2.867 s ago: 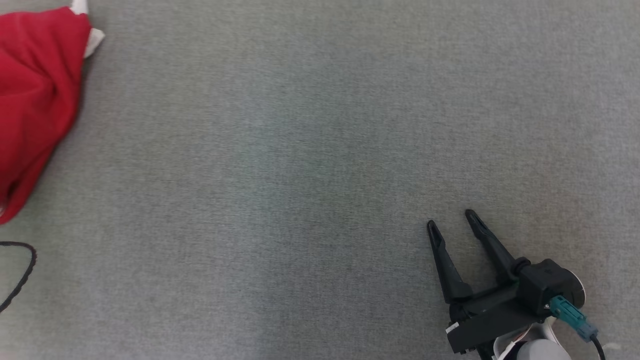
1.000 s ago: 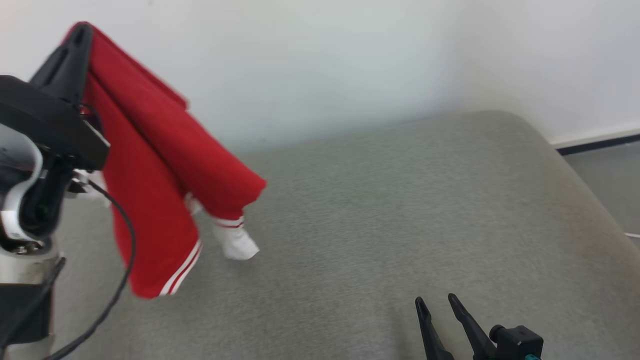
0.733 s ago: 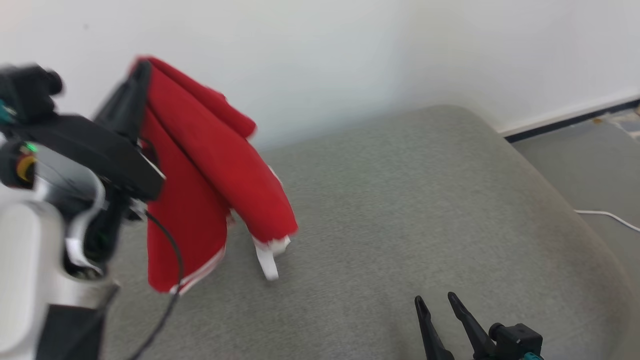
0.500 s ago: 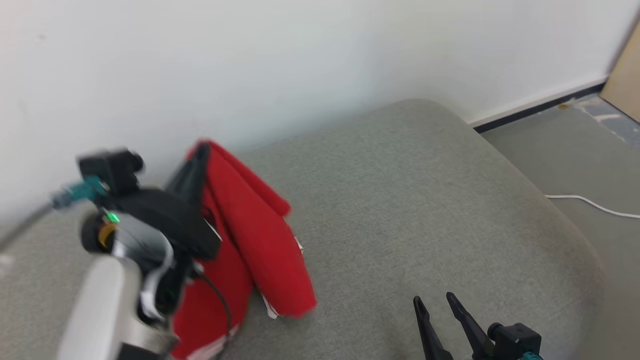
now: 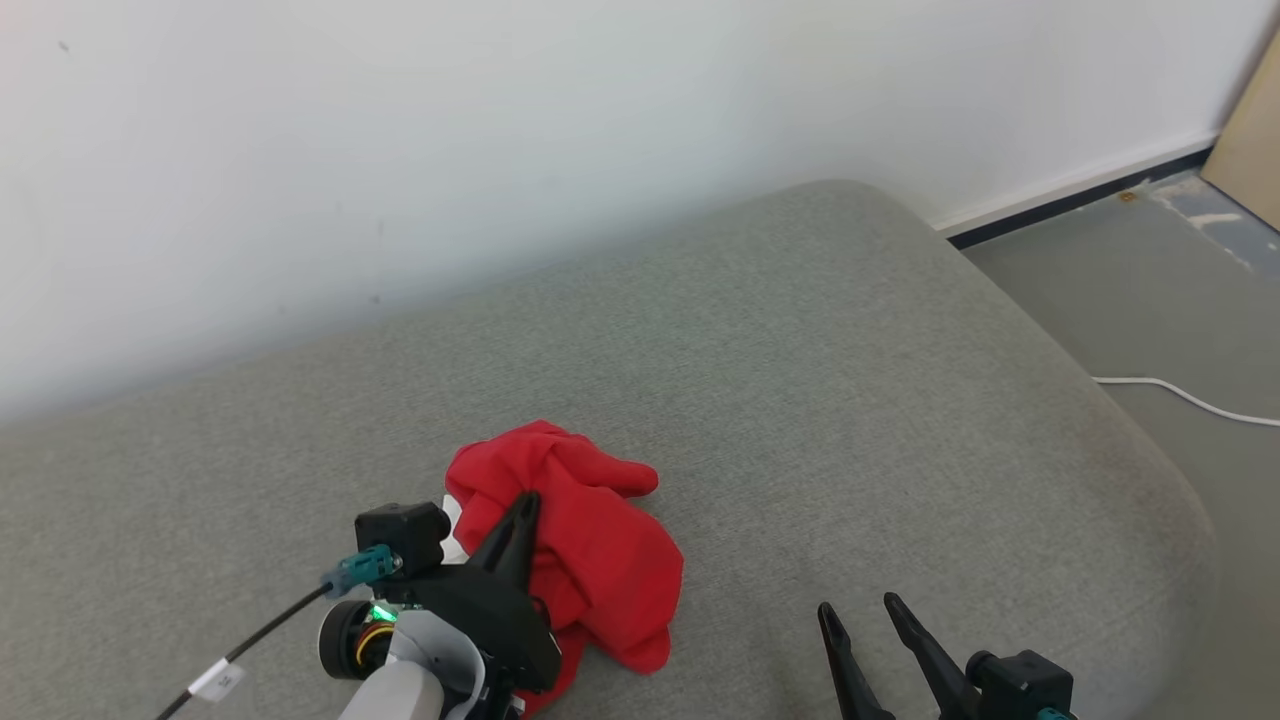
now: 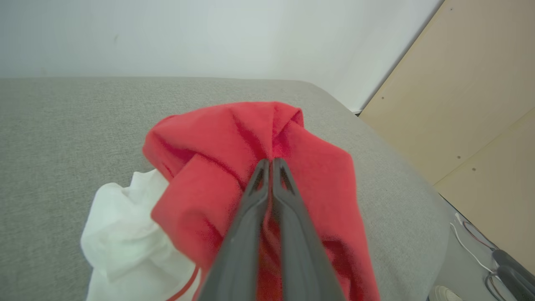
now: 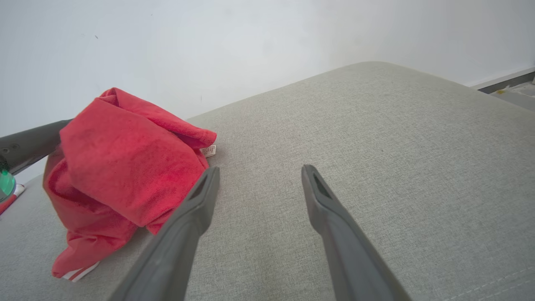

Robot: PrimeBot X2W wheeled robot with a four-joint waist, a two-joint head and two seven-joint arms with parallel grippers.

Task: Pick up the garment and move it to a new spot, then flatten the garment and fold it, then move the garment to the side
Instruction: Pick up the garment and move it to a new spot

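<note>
Pinching a gathered fold of the red garment (image 6: 317, 175) with the left gripper (image 6: 271, 161), both dark fingers pressed flat together, the cloth's creases running in to the tips. Draped over and around those closed fingers, on both sides of them in the left wrist view, with a white part (image 6: 125, 234) of the same piece spilling out on the left and lying on the grey upholstered cushion (image 6: 62, 125).

From the head: left gripper (image 5: 526, 503) low over the cushion (image 5: 850, 350), pointing up and away from the body, tucked into the near-left side of the garment (image 5: 600, 545). Crumpled in a heap there, resting on the cushion, left of centre and towards the near edge.

From the right wrist: garment (image 7: 125, 163) to the left, bunched and lying on the cushion (image 7: 376, 125); a small white label (image 7: 207, 150) at its right edge, a striped hem (image 7: 79, 274) at its lower end, a dark finger (image 7: 29, 144) of the other arm entering the heap from the left.

Holding the right gripper (image 7: 259, 171) spread wide, with nothing between the fingers but bare cushion. Placed at the lower right in the head view, right gripper (image 5: 858, 606) clearly apart from the garment, off to its right.

Beyond the cushion: white wall (image 5: 400, 150), grey floor (image 5: 1150, 290) with a white cable (image 5: 1180, 392) across it, pale wooden panel (image 6: 480, 104) at the right.
</note>
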